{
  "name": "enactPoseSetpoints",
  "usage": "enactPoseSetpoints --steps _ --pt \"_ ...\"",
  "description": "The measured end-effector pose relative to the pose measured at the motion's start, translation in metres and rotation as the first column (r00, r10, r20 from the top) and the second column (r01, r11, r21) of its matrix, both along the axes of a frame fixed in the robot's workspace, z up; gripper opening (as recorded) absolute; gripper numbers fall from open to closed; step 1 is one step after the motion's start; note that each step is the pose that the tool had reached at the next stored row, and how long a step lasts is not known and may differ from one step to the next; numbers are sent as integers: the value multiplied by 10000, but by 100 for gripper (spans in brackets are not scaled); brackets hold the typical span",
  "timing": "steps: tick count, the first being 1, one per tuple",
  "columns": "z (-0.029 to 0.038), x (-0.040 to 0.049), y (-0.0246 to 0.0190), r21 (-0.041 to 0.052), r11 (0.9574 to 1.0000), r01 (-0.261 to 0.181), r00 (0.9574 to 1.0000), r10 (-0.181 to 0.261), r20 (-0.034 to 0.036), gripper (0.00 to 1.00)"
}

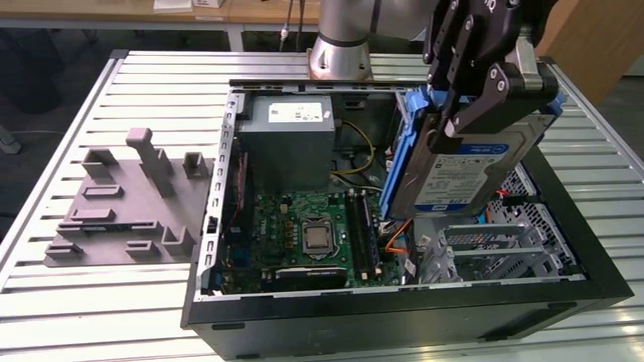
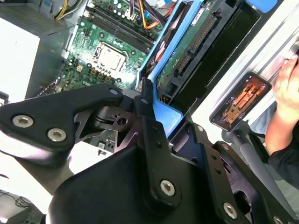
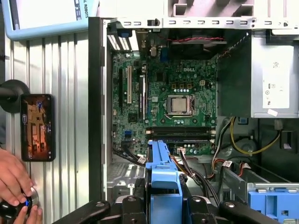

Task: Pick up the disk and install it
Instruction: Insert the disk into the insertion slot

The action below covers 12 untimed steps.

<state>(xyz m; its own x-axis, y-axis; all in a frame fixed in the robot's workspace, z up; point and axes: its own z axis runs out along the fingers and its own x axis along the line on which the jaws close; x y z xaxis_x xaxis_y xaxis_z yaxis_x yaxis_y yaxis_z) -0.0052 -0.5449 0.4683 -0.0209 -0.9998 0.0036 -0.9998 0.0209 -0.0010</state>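
Ribbed metal counter (image 1: 151, 83) carries an open computer case (image 1: 403, 320). Over its inside the hand (image 1: 471, 113) is pinching the disk (image 1: 458, 177) by the blue carrier, and the disk hangs tilted just below the hand. I judge that picking is done and installing is in hand; it calls for lining the disk up with the metal drive bay (image 1: 503, 249) beneath.

The case (image 1: 403, 320) is open on top, so I have room above. My gripper (image 1: 465, 113) holds the disk (image 1: 458, 173) over the metal cage (image 1: 503, 249). The grey box (image 1: 286, 143) and wires (image 1: 397, 232) crowd close. A hand (image 3: 14, 179) sits outside.
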Motion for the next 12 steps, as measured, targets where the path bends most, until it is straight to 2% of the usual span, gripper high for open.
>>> enactPoseSetpoints --steps 7,12 --pt "-14 123 -25 -3 10000 0 10000 0 -1 36" --pt "-29 140 -102 -1 10000 0 10000 0 0 36"
